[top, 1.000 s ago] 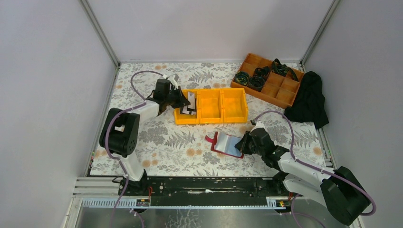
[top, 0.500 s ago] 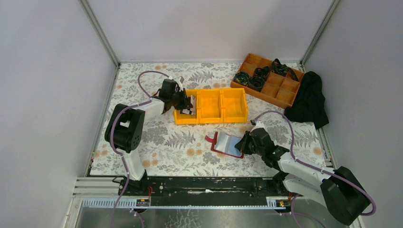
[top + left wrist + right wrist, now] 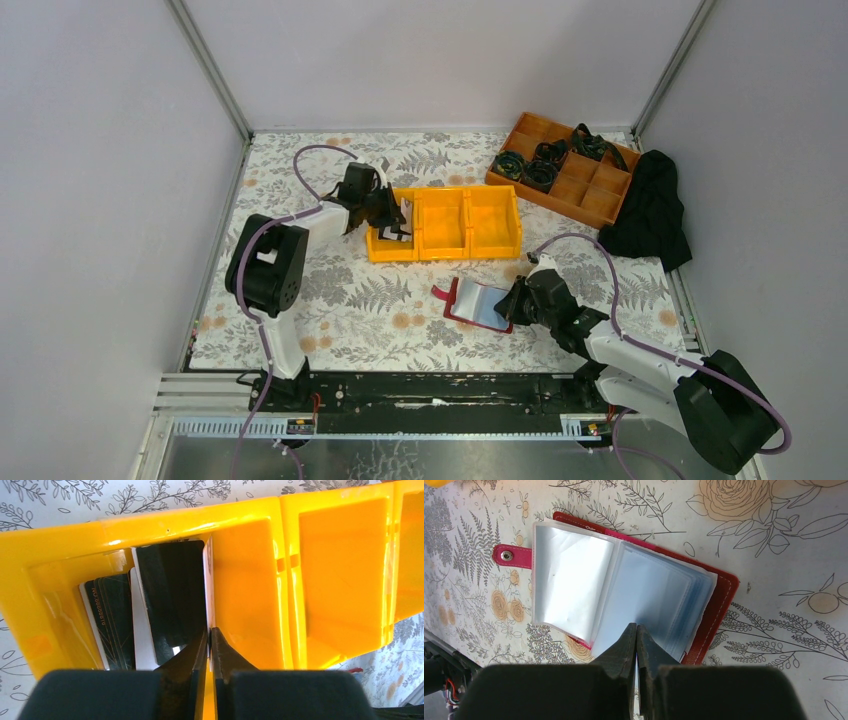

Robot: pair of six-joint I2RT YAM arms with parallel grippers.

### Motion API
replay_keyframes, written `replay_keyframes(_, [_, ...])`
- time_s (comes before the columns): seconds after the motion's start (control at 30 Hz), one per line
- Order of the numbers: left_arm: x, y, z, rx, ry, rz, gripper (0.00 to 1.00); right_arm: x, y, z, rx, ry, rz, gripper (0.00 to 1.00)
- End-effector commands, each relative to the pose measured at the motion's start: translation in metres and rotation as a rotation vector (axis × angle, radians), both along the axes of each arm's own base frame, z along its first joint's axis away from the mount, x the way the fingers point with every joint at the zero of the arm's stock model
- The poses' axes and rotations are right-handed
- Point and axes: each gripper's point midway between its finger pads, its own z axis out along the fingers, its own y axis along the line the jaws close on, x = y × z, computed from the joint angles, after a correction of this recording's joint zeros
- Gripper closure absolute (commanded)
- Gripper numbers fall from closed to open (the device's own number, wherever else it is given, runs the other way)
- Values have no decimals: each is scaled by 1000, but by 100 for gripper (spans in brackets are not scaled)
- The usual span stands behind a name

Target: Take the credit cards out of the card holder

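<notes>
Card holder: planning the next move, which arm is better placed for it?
Right. The right end effector is at the open card holder's clear sleeves; the left end effector is at the yellow bin with the credit cards.

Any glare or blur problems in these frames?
Top external: even light, soft shadows, sharp. Left wrist: glare spots on the bin rim, and the left fingers up close are blurred. Right wrist: the clear sleeves of the holder are washed out by sheen, and the right fingers are soft too.
</notes>
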Motion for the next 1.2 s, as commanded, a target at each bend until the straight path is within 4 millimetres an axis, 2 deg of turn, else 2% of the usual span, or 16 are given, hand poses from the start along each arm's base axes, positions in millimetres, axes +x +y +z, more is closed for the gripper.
replay_keyframes(0.0, [-1, 4, 1, 43, -1, -1, 81, 1, -6, -5, -29, 0, -8, 93])
replay_keyframes(0.1, [-2, 7, 4, 54, -6, 10, 75, 1, -6, -5, -29, 0, -8, 93])
replay_keyframes(0.23, [-3, 15, 10, 82, -16, 39, 74, 0, -7, -5, -29, 0, -8, 92])
replay_keyframes(0.47, [-5, 28, 31, 124, -59, 89, 72, 0, -6, -5, -25, -2, -9, 91])
replay_keyframes(0.67, [-8, 42, 61, 143, -133, 154, 74, 0, -6, -5, -24, -3, -7, 91])
replay_keyframes(0.8, [-18, 42, 94, 79, -208, 184, 77, 1, -6, -3, -19, -13, -8, 91])
replay_keyframes(0.9, [-36, 30, 129, -1, -314, 165, 78, 1, -6, -1, -12, -23, -11, 89])
replay_keyframes(0.97, [-54, 15, 145, -47, -364, 133, 78, 2, -5, 2, -4, -33, -12, 87])
replay_keyframes(1.07, [-84, -17, 154, -73, -409, 59, 78, 3, -3, 5, 8, -45, -7, 83])
replay_keyframes(1.17, [-120, -61, 146, -103, -415, -59, 78, 4, -1, 8, 21, -55, 3, 77])
